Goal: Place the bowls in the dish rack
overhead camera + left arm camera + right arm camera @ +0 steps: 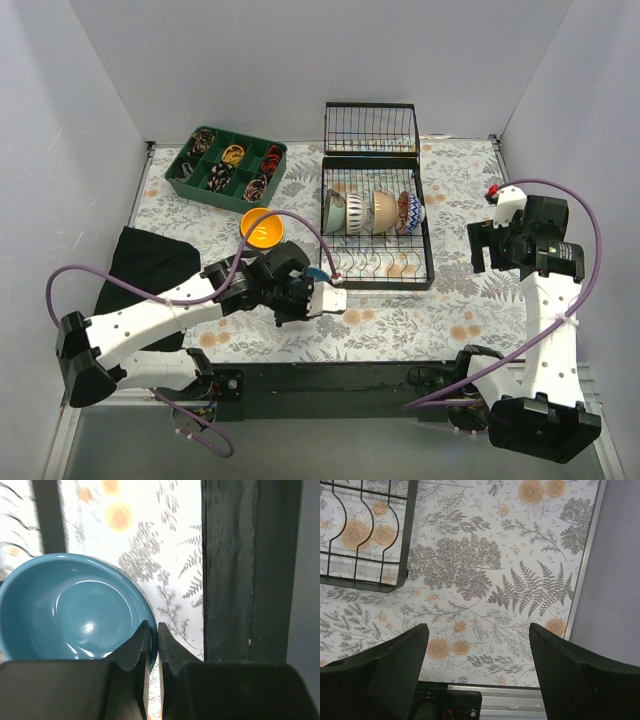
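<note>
Left wrist view showed the solid blue bowl (70,615) at the left of the frame, with the left jaws pinched tight on its right rim. It looked hard, shiny and slippery, and it could chip against the dish rack (380,286) wires, so the thin rim seemed the best place to hold. In the top view the left arm (160,310) hid nearly all of this bowl by the rack's lower left corner. The dark bar (245,570) at the right of the wrist picture was too blurry to name, and the right jaws hung spread wide and empty over the tabletop (485,570).
</note>
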You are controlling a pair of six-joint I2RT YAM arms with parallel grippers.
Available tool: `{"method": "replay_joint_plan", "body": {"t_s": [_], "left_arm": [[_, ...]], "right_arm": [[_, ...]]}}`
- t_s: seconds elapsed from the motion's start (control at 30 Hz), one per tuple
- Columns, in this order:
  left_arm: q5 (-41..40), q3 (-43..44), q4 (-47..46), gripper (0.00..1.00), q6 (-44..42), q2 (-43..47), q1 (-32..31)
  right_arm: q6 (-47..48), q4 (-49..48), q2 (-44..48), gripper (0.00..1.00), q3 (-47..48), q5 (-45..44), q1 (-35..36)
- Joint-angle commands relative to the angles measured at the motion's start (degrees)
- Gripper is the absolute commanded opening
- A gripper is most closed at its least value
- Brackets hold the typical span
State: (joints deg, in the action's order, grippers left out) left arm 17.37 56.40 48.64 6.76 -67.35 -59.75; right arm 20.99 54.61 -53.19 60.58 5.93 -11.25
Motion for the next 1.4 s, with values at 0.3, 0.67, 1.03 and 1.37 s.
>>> {"method": "replay_joint_plan", "body": {"t_s": [0.3,0.67,1.03,1.37], "left_arm": [[5.4,22.3,-8.5,0.0,12.5,-13.6,1.1],[2.0,12.5,-57.4,0.0,43.3,-18.9,2.3],[1.5,9.7,-87.5,0.0,77.8,-31.7,5.1],[4.9,15.2,-93.1,0.0,91.2,-43.8,5.3]], "right_arm": [[-8.3,-0.4,-4.4,0.89,9.0,1.4,-0.1],[-12.7,-1.0,-5.4,0.89,15.4,-1.2,-0.6],[-10.2,-0.6,-9.3,0.89,14.8,-4.4,-0.6],[-8.3,0.2,-9.7,0.89,13.2,-7.6,-0.6]]}}
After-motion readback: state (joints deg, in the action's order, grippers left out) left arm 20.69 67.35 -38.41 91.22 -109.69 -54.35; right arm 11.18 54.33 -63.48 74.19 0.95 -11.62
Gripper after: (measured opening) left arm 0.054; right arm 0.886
